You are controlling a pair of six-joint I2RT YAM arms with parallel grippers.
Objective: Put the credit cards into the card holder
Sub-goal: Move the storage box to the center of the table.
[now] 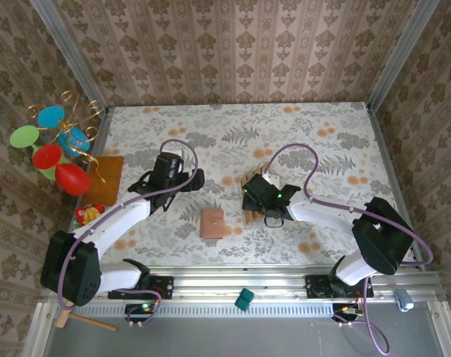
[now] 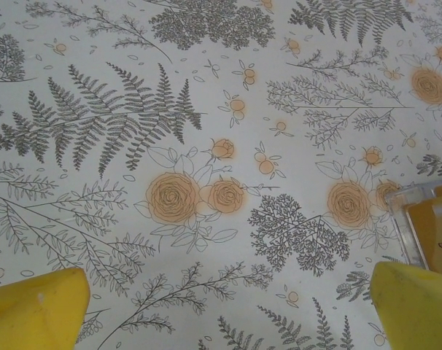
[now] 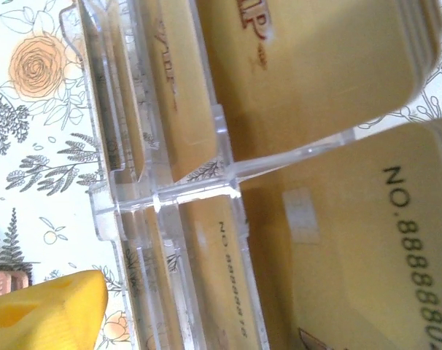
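Tan-gold credit cards (image 3: 316, 65) stand in a clear rack; the brown card holder (image 1: 211, 223) lies flat nearby.

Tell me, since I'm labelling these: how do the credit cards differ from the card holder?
The credit cards are tan-gold; the card holder is reddish-brown. The cards are several, the holder single. The cards stand propped in a clear rack; the holder lies flat on the table. Both are flat rectangles.

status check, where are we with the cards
Left fingers open over the table. Right fingers at the cards in their clear rack, grip unclear. Card holder flat between the arms, untouched.
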